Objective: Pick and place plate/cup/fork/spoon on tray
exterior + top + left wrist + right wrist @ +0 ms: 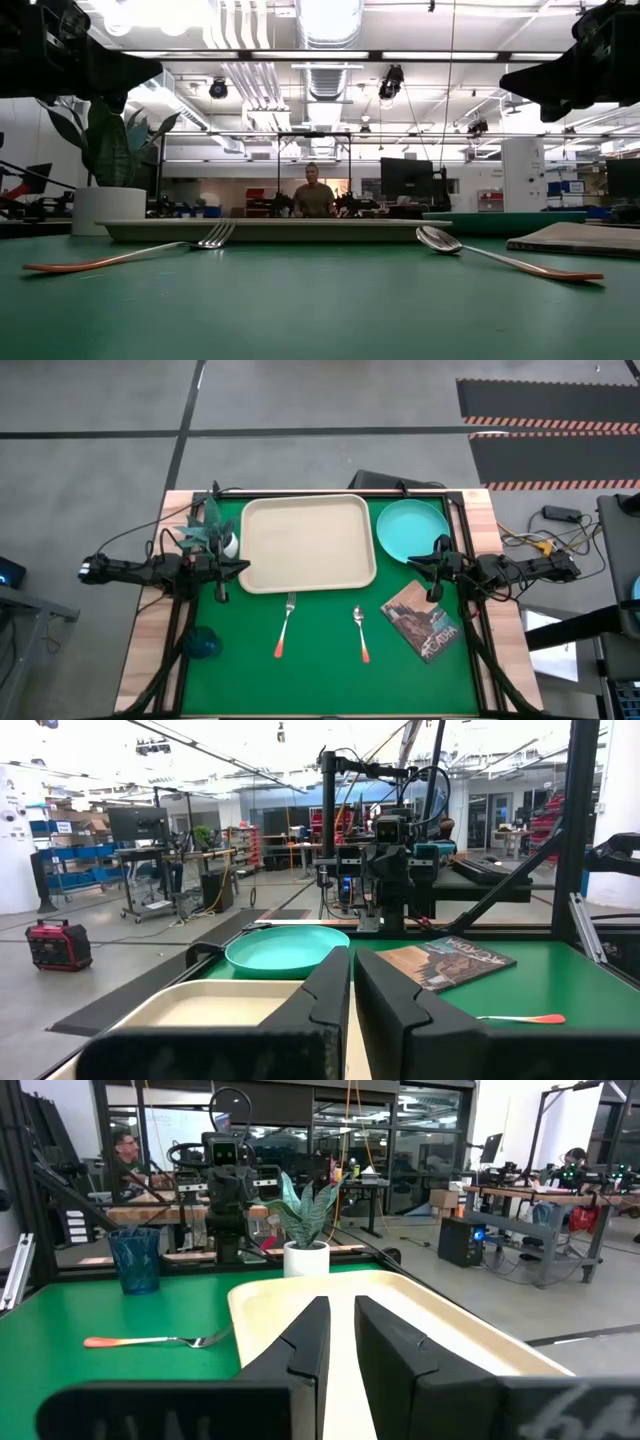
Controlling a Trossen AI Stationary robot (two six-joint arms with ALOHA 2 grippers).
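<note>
Fork (pixel 130 252) and spoon (pixel 500 257) front tray (pixel 270 229); book (pixel 423 620) beside.

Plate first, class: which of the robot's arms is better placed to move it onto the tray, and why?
Probably the right. The plate lies beside the tray's right edge, and the right tool hovers just next to it. The left tool waits across the tray by the plant.

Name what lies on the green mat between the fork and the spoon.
Nothing: in the high view the stretch between the fork and the spoon is bare green mat. The low view shows the same.
</note>
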